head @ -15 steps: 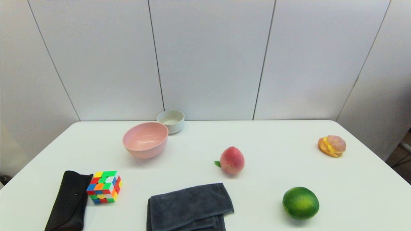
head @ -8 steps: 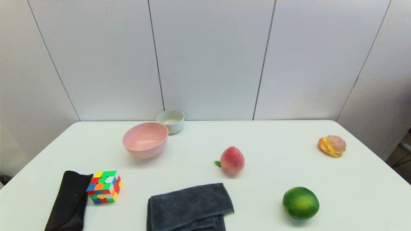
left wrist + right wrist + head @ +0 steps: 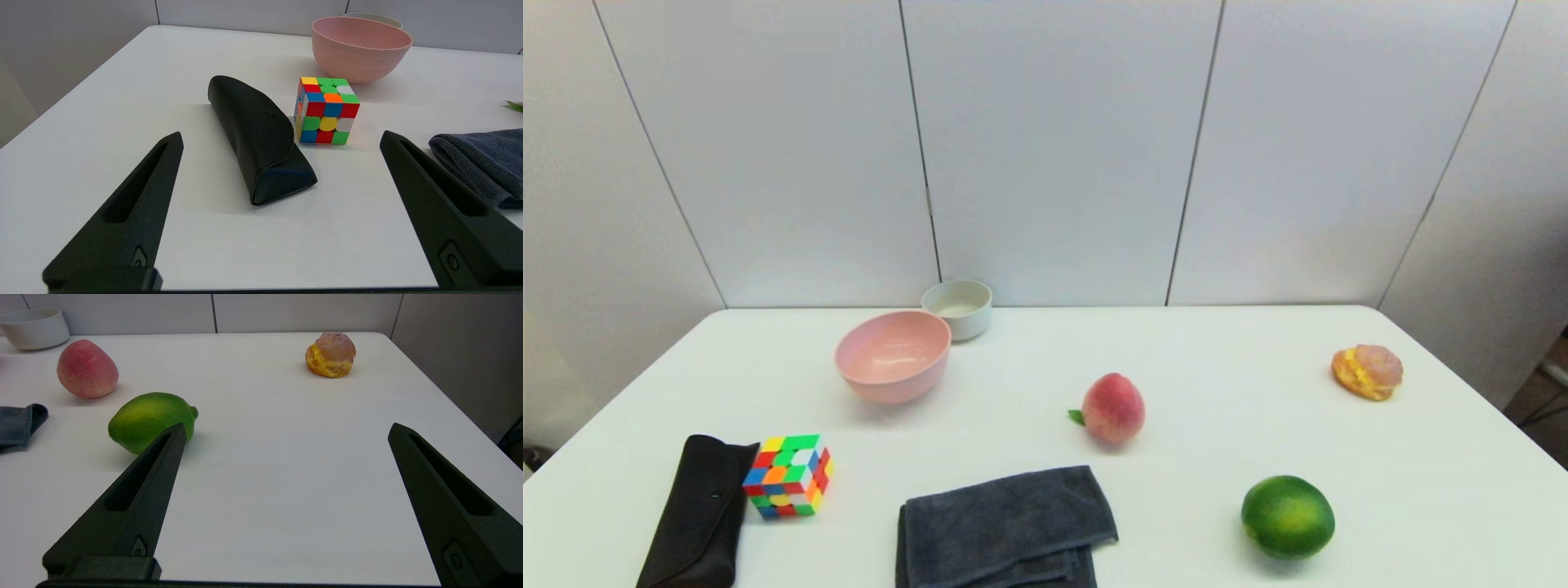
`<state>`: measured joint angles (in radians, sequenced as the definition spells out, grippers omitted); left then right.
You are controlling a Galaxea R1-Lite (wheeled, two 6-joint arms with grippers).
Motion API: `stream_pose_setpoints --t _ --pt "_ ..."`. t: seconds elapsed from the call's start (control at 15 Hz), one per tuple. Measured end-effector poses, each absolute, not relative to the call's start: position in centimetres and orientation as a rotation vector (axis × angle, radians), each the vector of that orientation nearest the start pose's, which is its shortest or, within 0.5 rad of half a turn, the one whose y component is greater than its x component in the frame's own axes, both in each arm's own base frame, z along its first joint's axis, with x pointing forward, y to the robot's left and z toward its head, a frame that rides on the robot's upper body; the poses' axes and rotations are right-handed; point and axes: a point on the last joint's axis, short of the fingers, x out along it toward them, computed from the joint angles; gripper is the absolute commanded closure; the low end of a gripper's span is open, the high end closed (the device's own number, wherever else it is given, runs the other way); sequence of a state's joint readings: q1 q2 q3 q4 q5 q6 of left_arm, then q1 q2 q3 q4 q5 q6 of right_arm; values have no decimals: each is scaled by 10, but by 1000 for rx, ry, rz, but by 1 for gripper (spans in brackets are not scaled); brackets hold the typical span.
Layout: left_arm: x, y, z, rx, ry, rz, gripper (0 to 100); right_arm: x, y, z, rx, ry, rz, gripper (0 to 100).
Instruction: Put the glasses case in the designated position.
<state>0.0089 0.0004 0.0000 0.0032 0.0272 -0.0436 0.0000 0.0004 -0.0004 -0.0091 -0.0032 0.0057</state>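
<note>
The black glasses case [image 3: 696, 514] lies flat at the table's front left, its long side touching or nearly touching a Rubik's cube [image 3: 788, 475]. In the left wrist view the glasses case [image 3: 259, 134] lies ahead of my left gripper [image 3: 282, 141], which is open with nothing between its fingers and stays back from the case. My right gripper [image 3: 286, 430] is open too, over bare table at the front right, with the lime [image 3: 149, 421] beside one finger. Neither arm shows in the head view. The designated position has no mark of its own on the white tabletop.
A pink bowl [image 3: 893, 355] and a small white bowl [image 3: 957, 308] stand at the back left. A folded dark grey towel [image 3: 1005, 527] lies at front centre, a peach [image 3: 1112, 407] mid-table, a lime [image 3: 1287, 516] front right, a cream puff [image 3: 1367, 371] far right.
</note>
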Motion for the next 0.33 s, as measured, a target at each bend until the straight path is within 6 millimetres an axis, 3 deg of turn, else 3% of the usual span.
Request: stream_pose_setpoints --t 0.33 --pt "-23 0 75 -44 3 36 0 -23 0 77 9 -10 -3 0"
